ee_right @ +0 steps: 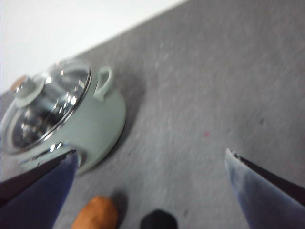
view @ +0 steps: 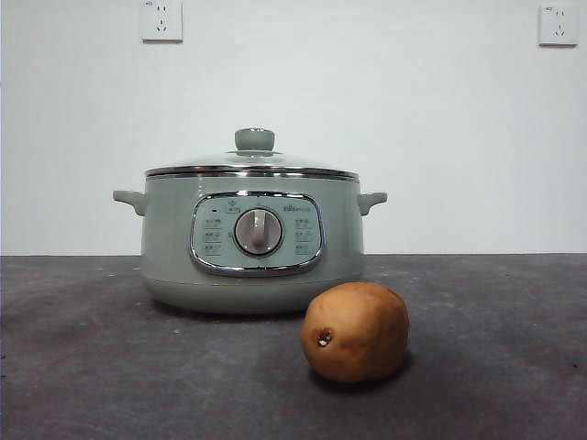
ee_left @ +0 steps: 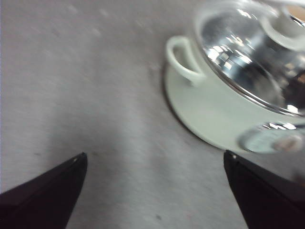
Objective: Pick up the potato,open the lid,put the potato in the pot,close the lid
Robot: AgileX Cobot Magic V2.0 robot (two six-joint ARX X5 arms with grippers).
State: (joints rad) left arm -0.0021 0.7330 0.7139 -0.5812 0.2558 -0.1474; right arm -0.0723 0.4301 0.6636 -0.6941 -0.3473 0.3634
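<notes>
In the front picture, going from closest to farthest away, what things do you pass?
Potato → pot with its lid on → wall sockets.

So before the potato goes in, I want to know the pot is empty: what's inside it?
The lid sits closed on the pot. Through its glass the wrist views show only blurred reflections, so the pictures cannot settle whether it is empty. The potato is still outside.
</notes>
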